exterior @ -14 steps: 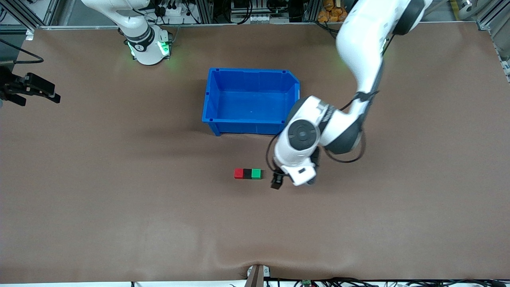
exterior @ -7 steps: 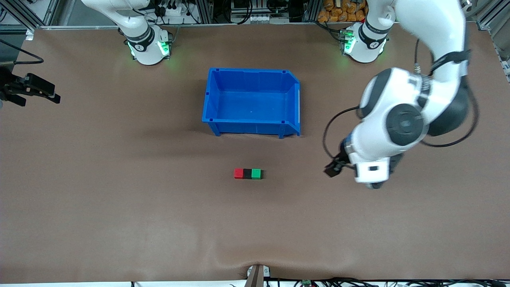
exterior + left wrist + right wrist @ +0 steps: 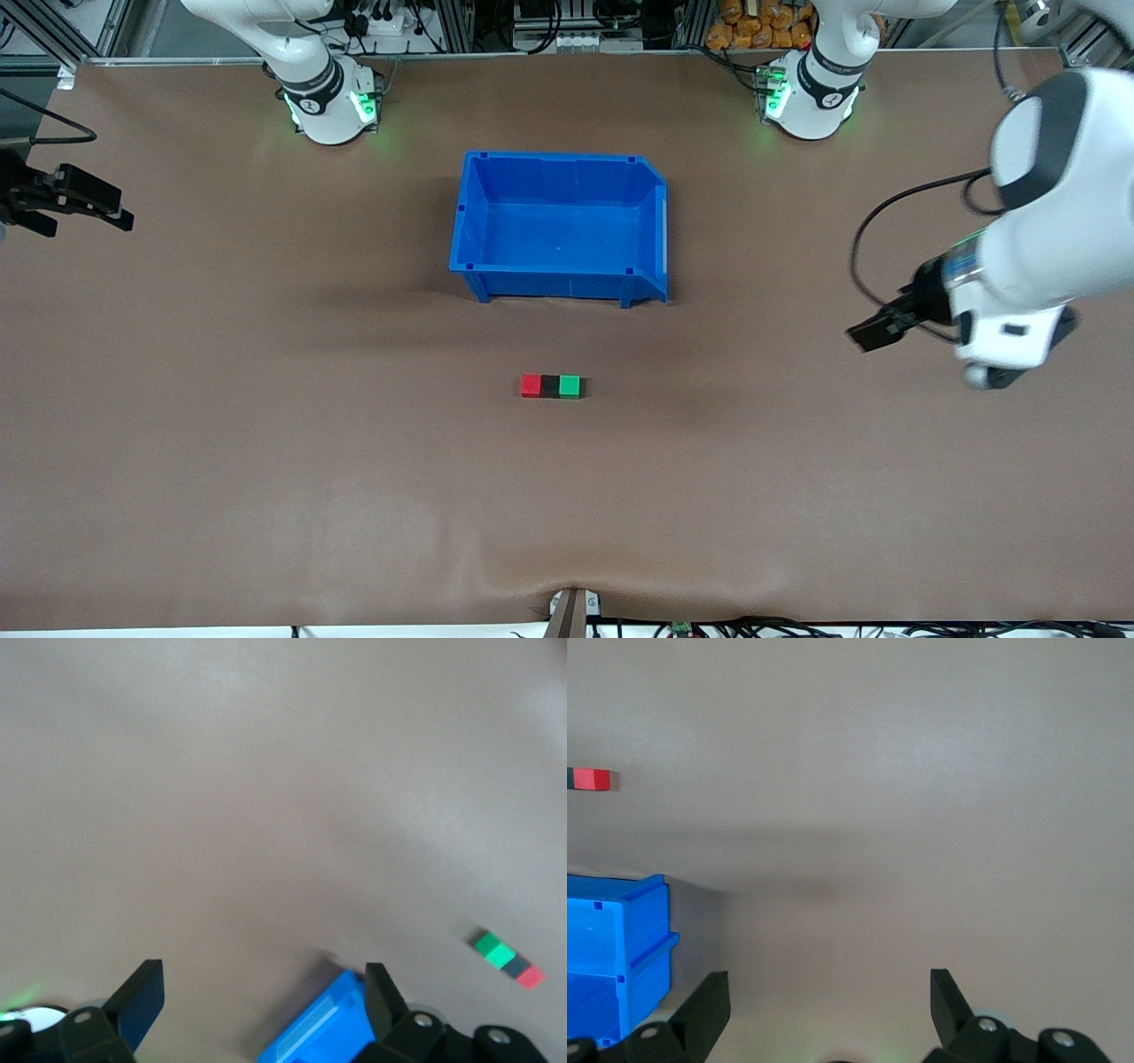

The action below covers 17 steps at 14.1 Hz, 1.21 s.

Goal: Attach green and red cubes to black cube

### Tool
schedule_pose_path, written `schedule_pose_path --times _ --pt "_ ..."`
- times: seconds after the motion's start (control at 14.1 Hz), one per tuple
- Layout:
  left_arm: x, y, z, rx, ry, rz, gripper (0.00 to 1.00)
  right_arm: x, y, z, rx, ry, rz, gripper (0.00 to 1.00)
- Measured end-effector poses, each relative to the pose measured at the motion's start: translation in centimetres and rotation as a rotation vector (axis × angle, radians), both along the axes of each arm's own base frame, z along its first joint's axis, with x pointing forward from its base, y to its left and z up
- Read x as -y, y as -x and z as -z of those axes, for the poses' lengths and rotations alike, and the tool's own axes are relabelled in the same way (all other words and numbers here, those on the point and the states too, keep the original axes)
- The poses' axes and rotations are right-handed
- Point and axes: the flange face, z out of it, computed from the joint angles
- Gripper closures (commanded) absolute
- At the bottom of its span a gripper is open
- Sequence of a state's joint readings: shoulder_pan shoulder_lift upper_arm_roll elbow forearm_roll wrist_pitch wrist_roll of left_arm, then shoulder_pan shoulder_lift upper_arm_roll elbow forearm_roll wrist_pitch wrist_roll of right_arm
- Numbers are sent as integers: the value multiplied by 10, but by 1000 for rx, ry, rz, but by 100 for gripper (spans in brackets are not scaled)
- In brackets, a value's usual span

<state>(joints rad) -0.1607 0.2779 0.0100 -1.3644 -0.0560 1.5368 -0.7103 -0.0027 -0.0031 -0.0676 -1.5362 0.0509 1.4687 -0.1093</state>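
Cubes are the job, but I will start with the biggest thing I see: the brown table [image 3: 266,461], which fills my front view. On it the blue bin [image 3: 558,226] sits between the two arm bases, with nothing inside that I can make out, and it does not block my sight of the blocks. My left arm hangs over the table at its own end, well apart from the bin, and its left gripper [image 3: 261,992] is up in the air with the fingers [image 3: 142,992] spread wide and nothing between them; its wrist view catches a corner of the bin and the row of blocks farther off. My right arm waits at its end of the table, and the right gripper [image 3: 828,1001] also has its fingers [image 3: 709,1005] wide apart, gripping nothing, with the bin wall at the edge of its view. Smallest of all, the three blocks lie in one straight row on the bare table, nearer to the front camera than the bin and apart from it. Black cube [image 3: 550,385] is in the middle, red cube [image 3: 531,385] touches it on the side toward the right arm's end, and green cube [image 3: 570,385] touches it on the side toward the left arm's end. All three look equal in size and plain-coloured.
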Motion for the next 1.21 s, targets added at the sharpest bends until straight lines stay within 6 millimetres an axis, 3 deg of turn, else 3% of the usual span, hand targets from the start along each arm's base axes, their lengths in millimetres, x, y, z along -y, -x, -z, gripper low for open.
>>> schedule_pose_path --times 0.21,0.43,0.85,1.14,1.21 --pt "-51 25 -21 17 20 93 0 0 0 0 0 0 0 0" --pt "-75 49 -38 37 34 195 0 0 0 0 0 0 0 0" --pt "-71 107 -57 51 39 352 0 0 0 0 1 0 0 0" --pt "-26 138 -67 53 -74 464 0 0 0 0 1 1 1 0" --pt "-24 140 -69 55 -81 469 0 0 0 0 2 1 1 0"
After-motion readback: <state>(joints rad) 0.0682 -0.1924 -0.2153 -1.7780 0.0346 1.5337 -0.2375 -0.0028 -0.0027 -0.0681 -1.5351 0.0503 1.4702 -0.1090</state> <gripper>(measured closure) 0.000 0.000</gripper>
